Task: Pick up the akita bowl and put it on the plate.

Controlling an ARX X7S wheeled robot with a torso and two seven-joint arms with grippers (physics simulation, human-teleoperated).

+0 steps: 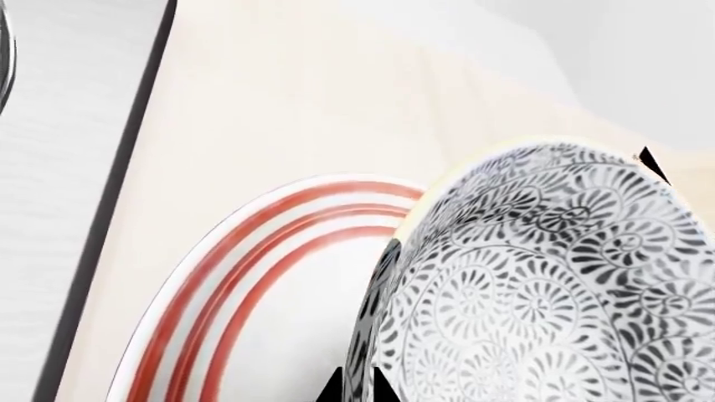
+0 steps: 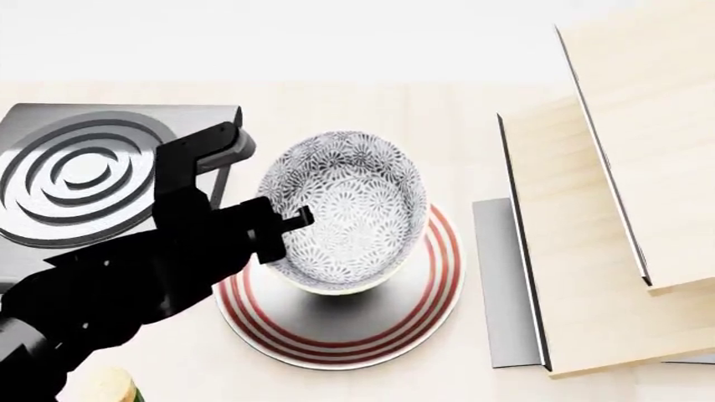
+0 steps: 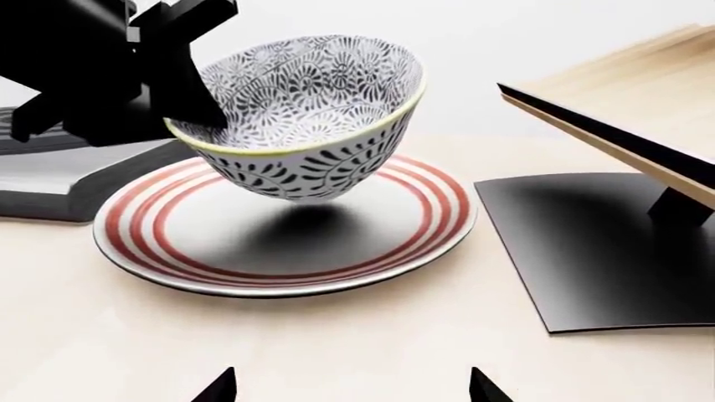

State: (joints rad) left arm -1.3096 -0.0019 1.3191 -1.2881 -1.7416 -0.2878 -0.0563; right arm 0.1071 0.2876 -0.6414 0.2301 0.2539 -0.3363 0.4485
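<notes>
Left gripper pinches deep floral akita bowl tilted above flat red-ringed plate.

Counted: 1 akita bowl, 1 plate w/ red rings, 1 dark square burner. 2 pale wood panels on the right, 1 small round yellowish item at the head view's bottom edge. Grippers: left gripper 1, right gripper 1, only fingertips showing.
</notes>
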